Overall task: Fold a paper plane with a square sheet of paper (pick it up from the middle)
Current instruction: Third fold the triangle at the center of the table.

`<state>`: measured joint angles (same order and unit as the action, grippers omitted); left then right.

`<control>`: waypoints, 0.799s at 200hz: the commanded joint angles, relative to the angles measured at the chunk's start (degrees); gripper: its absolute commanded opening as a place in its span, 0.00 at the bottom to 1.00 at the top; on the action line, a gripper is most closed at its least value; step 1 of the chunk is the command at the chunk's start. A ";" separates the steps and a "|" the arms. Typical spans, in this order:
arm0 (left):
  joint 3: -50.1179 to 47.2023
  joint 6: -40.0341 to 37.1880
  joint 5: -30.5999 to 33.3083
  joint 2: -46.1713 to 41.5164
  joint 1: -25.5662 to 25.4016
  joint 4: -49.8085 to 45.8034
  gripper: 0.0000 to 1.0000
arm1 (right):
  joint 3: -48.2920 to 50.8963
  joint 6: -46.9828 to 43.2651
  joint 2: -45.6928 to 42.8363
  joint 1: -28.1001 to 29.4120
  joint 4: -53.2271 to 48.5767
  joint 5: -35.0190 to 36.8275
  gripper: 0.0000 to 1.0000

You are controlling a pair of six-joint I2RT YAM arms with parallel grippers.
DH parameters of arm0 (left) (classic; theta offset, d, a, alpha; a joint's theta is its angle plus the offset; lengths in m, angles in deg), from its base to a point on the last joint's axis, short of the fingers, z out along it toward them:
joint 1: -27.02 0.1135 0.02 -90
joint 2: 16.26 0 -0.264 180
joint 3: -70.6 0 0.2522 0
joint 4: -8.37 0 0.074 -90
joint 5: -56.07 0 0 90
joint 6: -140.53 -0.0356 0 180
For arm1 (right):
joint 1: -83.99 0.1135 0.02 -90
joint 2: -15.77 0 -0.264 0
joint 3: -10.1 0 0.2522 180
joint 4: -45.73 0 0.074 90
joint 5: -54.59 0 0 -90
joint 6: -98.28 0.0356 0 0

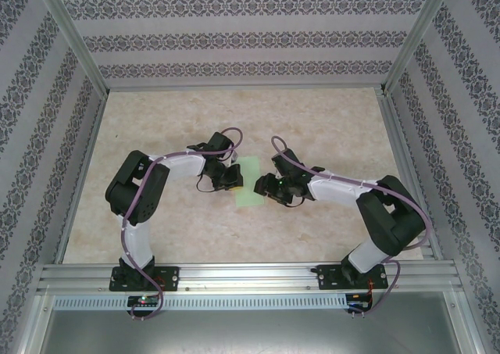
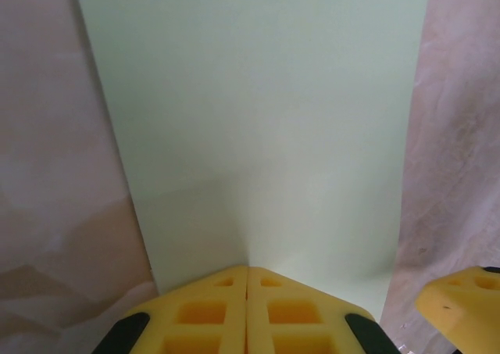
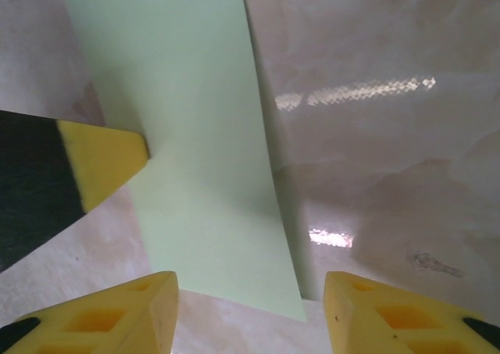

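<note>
Square sheet of paper (image 1: 248, 184), pale green, plain and unmarked, presents as a tall narrow rectangle lying at mid-table (image 1: 328, 127) between the two grippers. At its left, the left gripper (image 1: 230, 178) has its yellow fingers pressed together on the sheet, in from its left edge, a faint ridge running up the paper from that pinch. At its right, the right gripper (image 3: 250, 280) stands about half open with one finger on either side of the sheet's end, whose right edge curls slightly off the table over a shadow.
</note>
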<state>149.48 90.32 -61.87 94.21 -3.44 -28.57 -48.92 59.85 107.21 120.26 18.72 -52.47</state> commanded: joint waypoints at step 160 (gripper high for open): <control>-2.11 1.62 4.30 1.45 -0.17 -1.96 0.07 | 3.56 4.95 -0.93 0.98 12.60 -3.56 0.45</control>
<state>149.39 91.43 -61.87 94.21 -3.44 -28.57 -47.43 62.15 109.42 121.94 25.67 -56.93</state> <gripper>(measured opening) 0.075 0.451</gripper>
